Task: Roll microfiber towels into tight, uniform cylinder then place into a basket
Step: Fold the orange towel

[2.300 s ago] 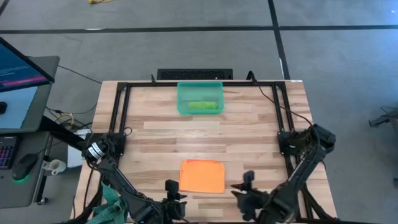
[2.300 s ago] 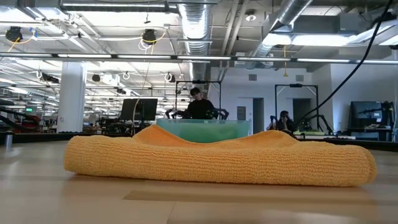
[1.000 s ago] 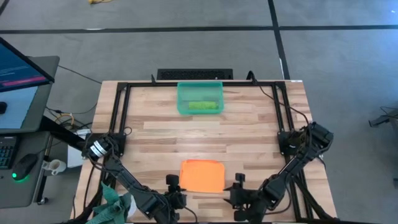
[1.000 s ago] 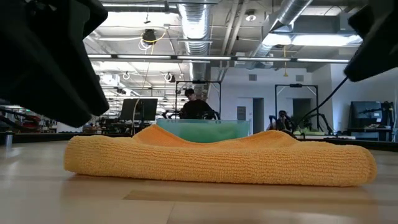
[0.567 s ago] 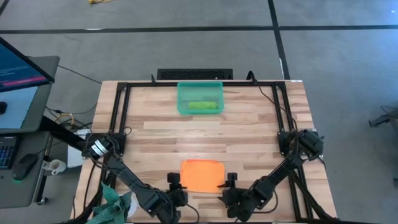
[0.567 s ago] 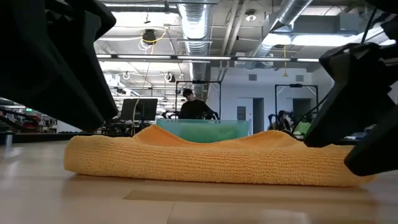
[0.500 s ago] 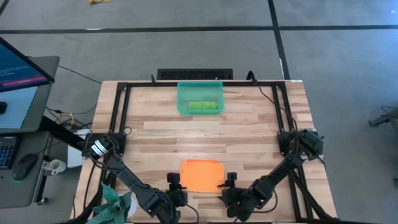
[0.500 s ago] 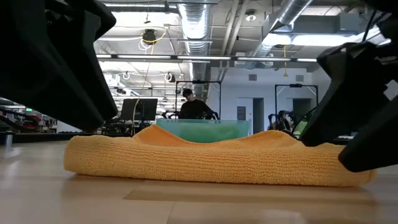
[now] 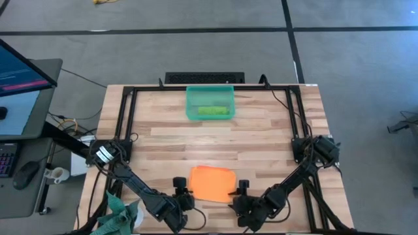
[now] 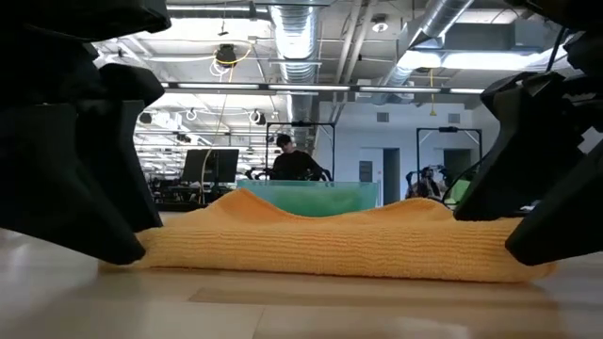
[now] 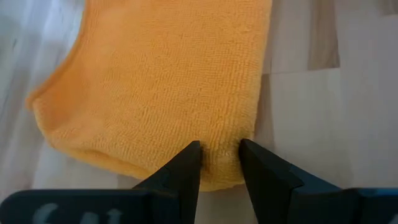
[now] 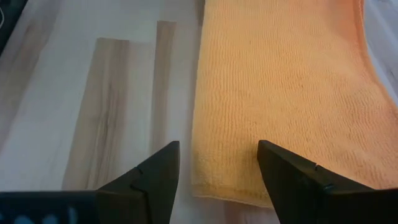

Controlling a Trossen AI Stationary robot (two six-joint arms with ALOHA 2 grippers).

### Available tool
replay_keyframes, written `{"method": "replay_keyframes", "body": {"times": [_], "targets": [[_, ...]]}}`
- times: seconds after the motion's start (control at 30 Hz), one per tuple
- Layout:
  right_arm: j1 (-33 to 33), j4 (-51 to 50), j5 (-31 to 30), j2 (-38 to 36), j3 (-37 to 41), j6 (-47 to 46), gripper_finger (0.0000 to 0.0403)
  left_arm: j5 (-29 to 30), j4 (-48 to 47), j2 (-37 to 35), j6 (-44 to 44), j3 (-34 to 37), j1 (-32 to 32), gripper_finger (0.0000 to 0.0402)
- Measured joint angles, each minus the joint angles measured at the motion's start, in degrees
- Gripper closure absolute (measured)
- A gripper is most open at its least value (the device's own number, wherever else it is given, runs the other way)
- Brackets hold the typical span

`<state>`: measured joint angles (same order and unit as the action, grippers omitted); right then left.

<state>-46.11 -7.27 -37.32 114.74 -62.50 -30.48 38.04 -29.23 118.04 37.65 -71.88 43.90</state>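
Observation:
The orange towel lies flat on the table close to its near edge. At the far side stands the teal basket with a rolled lime green towel lying inside. My left gripper is open at the orange towel's near left corner, low beside that end in the low view. My right gripper is partly open at the near right corner, also low. My left gripper comes slanting down from the near side at the orange towel's near edge, by its left corner. A strip of that edge lies between the fingertips; I cannot tell whether they touch it. My right gripper slants down over the near right corner; whether it touches I cannot tell.
A dark teal cloth hangs off the near left corner of the table. A black frame runs along the table's left, far and right sides. Bare wood lies between the towel and the basket. A person sits in the room beyond.
My right gripper has gone down and toward the table's left edge, to the orange towel's near right corner. My left gripper has then sunk and moved toward the far edge, to the near left corner. The towel has turned slightly clockwise.

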Motion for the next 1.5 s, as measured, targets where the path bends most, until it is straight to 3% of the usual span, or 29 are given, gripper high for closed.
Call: {"method": "replay_keyframes", "body": {"times": [0.47,0.6,0.97,1.27,1.5], "targets": [[2.7,-0.9,4.7,1.5,-0.1,-6.7,0.0174,-3.8,4.0,-0.1,1.1,0.4,-0.2,0.0292],[2.5,-0.7,6.4,1.6,-0.2,-6.8,0.0218,-4.8,4.0,0.0,1.2,0.4,-0.2,0.0308],[1.8,0.3,11.8,1.3,-0.1,-6.3,0.0388,-12.3,5.7,0.4,-1.1,-3.1,-0.2,0.0390],[0.1,-0.2,18.2,0.5,-2.2,-6.4,0.0364,-18.3,5.6,0.5,0.5,-8.0,0.0,0.0390],[-0.5,-0.5,19.2,0.7,-4.0,-4.2,0.0388,-18.1,1.9,0.4,3.6,-8.2,0.0,0.0392]]}}
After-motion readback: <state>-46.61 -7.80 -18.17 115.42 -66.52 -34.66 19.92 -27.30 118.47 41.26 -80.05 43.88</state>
